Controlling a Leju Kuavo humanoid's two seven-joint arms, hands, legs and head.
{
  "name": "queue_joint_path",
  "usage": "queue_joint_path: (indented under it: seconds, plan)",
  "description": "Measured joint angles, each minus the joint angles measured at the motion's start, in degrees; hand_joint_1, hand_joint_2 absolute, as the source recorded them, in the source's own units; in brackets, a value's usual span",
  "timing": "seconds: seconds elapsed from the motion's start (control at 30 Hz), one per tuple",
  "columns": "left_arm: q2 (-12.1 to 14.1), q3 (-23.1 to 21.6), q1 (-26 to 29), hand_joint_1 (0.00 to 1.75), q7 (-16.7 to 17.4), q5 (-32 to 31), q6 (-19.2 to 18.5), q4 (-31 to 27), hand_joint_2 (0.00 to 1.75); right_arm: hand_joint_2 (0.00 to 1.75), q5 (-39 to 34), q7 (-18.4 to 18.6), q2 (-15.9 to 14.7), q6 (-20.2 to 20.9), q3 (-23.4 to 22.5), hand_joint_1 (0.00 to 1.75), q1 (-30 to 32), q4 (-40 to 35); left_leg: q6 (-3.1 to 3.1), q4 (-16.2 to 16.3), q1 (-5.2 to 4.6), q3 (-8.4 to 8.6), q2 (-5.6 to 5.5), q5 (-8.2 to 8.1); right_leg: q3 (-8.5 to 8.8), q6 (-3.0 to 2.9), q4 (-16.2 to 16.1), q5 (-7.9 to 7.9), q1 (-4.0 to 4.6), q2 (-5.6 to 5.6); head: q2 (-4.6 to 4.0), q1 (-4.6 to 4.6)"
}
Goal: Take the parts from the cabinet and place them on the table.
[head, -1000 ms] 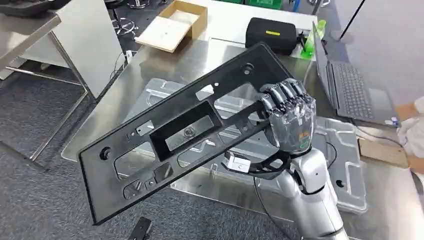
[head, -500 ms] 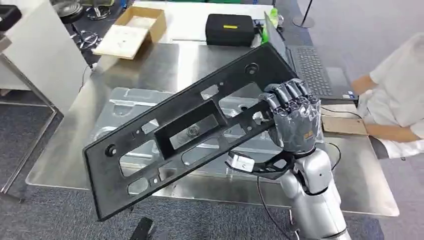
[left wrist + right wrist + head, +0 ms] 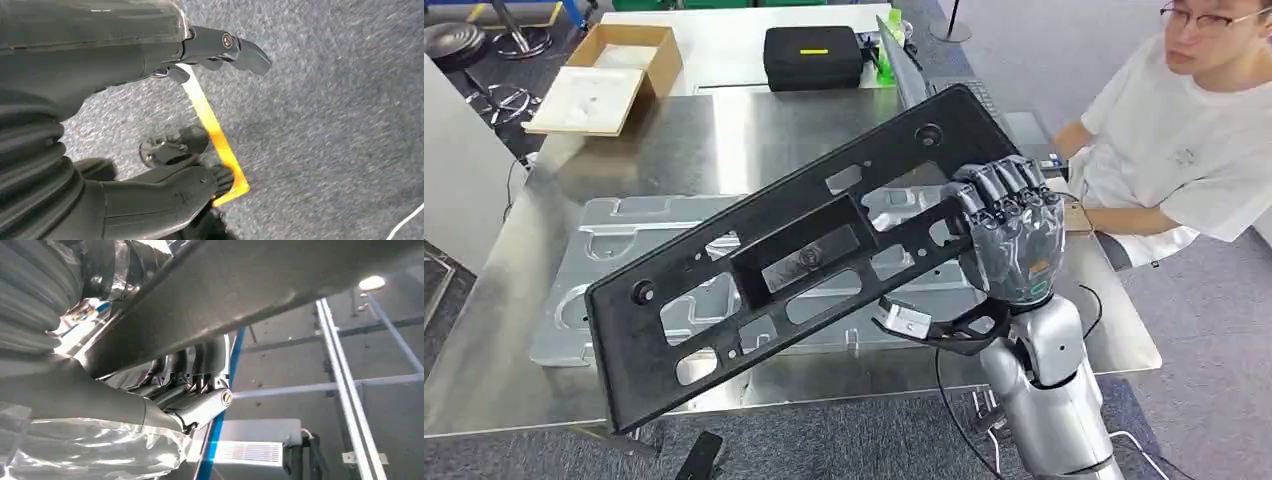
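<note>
Black panel: long, flat, many cutouts, held tilted above tabletop, over silver stamped sheet lying there. My right hand clenched on panel's edge near its upper end; most of length runs away from hand, down and outward. I judge it stiff, light, but leverage heavy, so likely to swing. Better hold: nearer middle. Left hand hangs over carpet, fingers apart, holding nothing.
</note>
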Motion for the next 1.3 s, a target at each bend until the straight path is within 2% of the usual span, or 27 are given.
queue_joint_path:
  seconds: [0.03,0.07,0.1,0.13,0.17,0.2,0.27,0.3,0.4,0.43,0.47,0.5,0.6,0.63,0.67,0.7,0.77,0.83,0.93,1.0,1.03,1.1,1.13,1.17,1.2,1.27,1.3]
  plan:
    - [0.0,0.0,0.1,0.00,0.0,0.0,0.0,0.0,1.75,1.75,0.0,0.1,0.0,0.0,0.0,1.75,-0.1,0.0,0.05,0.0,-0.11,0.00,0.41,-0.02,-1.86,0.28,3.8,-2.08,-0.09,-1.49,0.00,-0.02]
    - [0.1,0.0,0.3,0.00,0.0,0.0,0.0,0.0,1.75,1.75,0.1,0.2,0.0,0.0,0.0,1.75,0.0,0.0,0.11,0.0,-0.18,0.00,1.05,-0.09,-4.22,0.55,8.7,-4.32,-0.28,-2.29,0.00,-0.05]
    - [0.2,0.0,0.4,0.00,0.0,0.0,0.0,0.0,1.75,1.75,0.4,0.7,0.0,0.0,0.0,1.75,0.1,0.2,0.13,0.0,-0.19,-0.03,1.65,-0.13,-5.98,0.75,12.2,-5.49,-0.52,-2.58,0.00,0.00]
    - [0.3,0.0,0.4,0.00,0.0,0.1,0.1,0.0,1.75,1.75,0.7,1.7,0.0,0.0,0.0,1.75,0.2,0.4,0.09,0.0,-0.18,-0.07,2.06,-0.17,-6.76,0.91,13.6,-5.33,-0.72,-2.74,0.00,-0.05]
    - [0.3,0.0,0.4,0.00,0.0,0.1,0.1,0.0,1.75,1.75,0.4,3.3,0.0,0.0,-0.2,1.75,0.2,0.9,0.02,0.0,-0.17,-0.04,2.38,-0.22,-6.00,1.02,12.2,-3.93,-0.92,-2.84,0.00,0.00]
    - [0.3,0.0,0.3,0.00,0.0,0.1,0.1,0.0,1.75,1.75,-0.3,4.9,-0.2,0.0,-0.2,1.75,0.1,1.6,-0.03,0.0,-0.16,0.04,2.56,-0.27,-4.08,1.03,8.6,-1.75,-1.08,-2.94,0.00,-0.02]
    - [0.3,0.0,0.2,0.00,0.0,0.2,0.0,0.0,1.75,1.75,-3.4,7.5,-1.4,0.1,-0.3,1.75,-0.9,3.4,-0.34,0.0,-0.17,0.35,2.71,-0.48,1.61,0.70,-1.6,2.56,-1.07,-3.63,0.00,-0.02]
    - [0.3,-0.1,0.2,0.00,0.0,0.2,0.0,0.0,1.75,1.75,-5.4,7.9,-2.1,0.5,-0.3,1.75,-2.0,4.8,-0.73,0.0,-0.57,0.21,2.85,-0.56,2.40,0.38,-3.4,1.47,-0.45,-4.12,0.00,-0.02]
    - [0.3,-0.1,0.1,0.00,0.1,0.2,0.0,0.0,1.75,1.75,-8.5,7.9,-3.9,0.8,-0.3,1.75,-3.3,7.8,-1.65,-0.2,-0.56,0.38,2.99,-0.50,2.24,-0.30,-3.6,1.64,-0.17,-3.76,0.00,-0.05]
    - [0.3,-0.1,0.1,0.00,0.1,0.2,0.0,0.0,1.75,1.75,-8.7,7.9,-4.3,0.8,-0.3,1.75,-3.5,8.4,-2.10,-0.4,-0.58,0.57,3.15,-0.52,2.36,-0.72,-4.0,1.81,-0.16,-3.61,0.00,-0.02]
    - [0.3,-0.1,0.2,0.00,0.1,0.2,0.0,0.0,1.75,1.75,-9.0,7.9,-4.4,1.0,-0.3,1.75,-3.5,8.7,-2.42,0.0,-0.33,0.42,2.82,-1.21,2.87,-1.21,-4.6,2.12,-0.88,-3.58,0.00,-0.07]
    - [0.4,-0.1,0.2,0.00,0.1,0.2,0.0,0.0,1.75,1.75,-9.8,7.7,-4.5,1.4,-0.3,1.75,-3.9,9.1,-2.48,1.8,-0.34,-0.11,2.14,-2.41,3.05,-1.57,-4.9,2.19,-0.75,-3.44,0.00,-0.07]
    - [0.5,-0.1,0.3,0.00,0.0,0.2,-0.2,0.0,1.75,1.75,-16.3,6.5,-5.0,3.9,-0.3,1.75,-4.5,11.0,-2.72,15.1,-0.32,-6.81,1.39,-8.30,3.07,-2.20,-4.8,1.99,-0.44,-3.13,0.00,-0.11]
    - [0.5,-0.1,0.4,0.00,0.0,0.3,-0.2,0.0,1.75,1.75,-18.9,5.6,-5.2,4.9,-0.3,1.75,-4.7,11.6,-2.77,17.7,-0.32,-8.41,1.38,-8.47,3.07,-2.25,-4.7,1.94,-0.35,-2.94,0.00,-0.13]
    - [0.6,-0.1,0.5,0.00,0.0,0.4,-0.4,0.0,1.75,1.75,-21.2,4.9,-5.4,5.7,-0.3,1.75,-4.8,12.2,-2.76,17.3,-0.32,-8.61,1.38,-7.29,3.11,-2.28,-4.6,1.88,-0.34,-2.76,0.00,-0.13]
    - [0.6,-0.1,0.5,0.00,0.0,0.4,-0.4,0.0,1.75,1.75,-23.3,4.2,-5.7,6.8,-0.3,1.75,-5.0,12.7,-2.70,14.6,-0.31,-7.64,1.39,-5.02,3.15,-2.18,-4.5,1.77,-0.34,-2.53,0.00,-0.13]
    - [0.7,-0.1,0.4,0.00,0.0,0.6,-0.6,0.0,1.75,1.75,-27.3,2.9,-6.2,9.4,-0.3,1.75,-5.7,13.5,-2.34,4.8,-0.28,-3.44,1.26,0.57,3.32,-1.91,-4.1,1.38,-0.40,-2.12,0.00,-0.13]
    - [0.9,-0.2,0.4,0.00,-0.1,0.7,-0.8,0.0,1.75,1.75,-31.2,1.8,-6.9,12.2,-0.3,1.75,-6.3,14.3,-1.87,0.5,-0.49,-1.87,0.75,0.56,2.67,-1.35,-3.2,1.05,0.00,-1.80,0.00,-0.09]
    - [1.0,-0.2,0.5,0.00,-0.2,0.7,-1.0,0.0,1.75,1.75,-35.4,0.2,-8.0,16.2,-0.3,1.75,-6.6,15.2,-1.18,0.8,-0.79,-2.06,0.69,0.81,2.68,-0.40,-3.8,1.44,-0.33,-1.79,0.00,-0.11]
    - [1.0,-0.4,0.4,0.00,-0.2,0.7,-1.1,0.0,1.75,1.75,-38.3,-0.9,-9.1,18.7,-0.3,1.75,-6.9,15.9,-0.23,-0.2,-0.29,-1.58,0.79,1.42,2.23,0.18,-2.4,0.19,-0.51,-2.32,0.00,-0.07]
    - [1.0,-0.4,0.3,0.00,-0.2,0.7,-1.2,0.0,1.75,1.75,-39.1,-1.3,-9.4,19.1,-0.3,1.75,-7.2,16.2,-0.03,-0.2,-0.29,-1.60,0.83,1.45,0.87,0.44,0.6,-1.76,-0.54,-2.44,0.00,-0.09]
    - [1.0,-0.6,0.3,0.00,-0.2,0.7,-1.2,0.0,1.75,1.75,-40.0,-1.5,-9.9,20.0,-0.3,1.75,-7.4,16.9,0.04,-0.2,-0.33,-1.59,0.88,1.41,-3.44,0.89,9.5,-5.62,-0.70,-2.52,0.00,-0.11]
    - [1.1,-0.6,0.4,0.00,-0.2,0.7,-1.2,0.0,1.75,1.75,-40.7,-1.8,-10.2,20.9,-0.3,1.75,-7.4,17.3,0.04,-0.2,-0.33,-1.60,0.88,1.40,-5.09,1.00,12.6,-6.37,-0.70,-2.55,0.00,-0.07]
    - [1.1,-0.7,0.4,0.00,-0.2,0.7,-1.2,0.0,1.75,1.75,-41.7,-2.0,-10.6,22.0,-0.3,1.75,-7.4,17.9,0.03,-0.2,-0.33,-1.58,0.88,1.39,-5.64,1.05,13.2,-5.77,-0.73,-2.63,0.00,-0.09]
    - [1.1,-0.7,0.4,0.00,-0.2,0.7,-1.2,0.0,1.75,1.75,-42.8,-2.4,-10.9,23.2,-0.3,1.75,-7.4,18.4,0.01,-0.2,-0.33,-1.55,0.86,1.37,-4.81,1.02,11.2,-3.93,-0.79,-2.72,0.00,-0.09]
    - [1.1,-0.9,0.4,0.00,-0.2,0.6,-1.2,0.0,1.75,1.75,-44.8,-3.1,-11.4,25.0,-0.3,1.75,-7.7,19.1,-0.17,-0.1,-0.32,-1.31,0.84,1.19,0.00,0.79,1.3,1.36,-0.92,-2.92,0.00,-0.09]
    - [1.1,-1.0,0.3,0.00,-0.2,0.6,-1.2,0.0,1.75,1.75,-45.5,-3.5,-11.6,25.5,-0.3,1.75,-8.0,19.5,-0.37,-0.1,-0.34,-1.26,0.85,1.06,1.96,0.60,-3.1,2.32,-0.91,-3.34,0.00,-0.07]
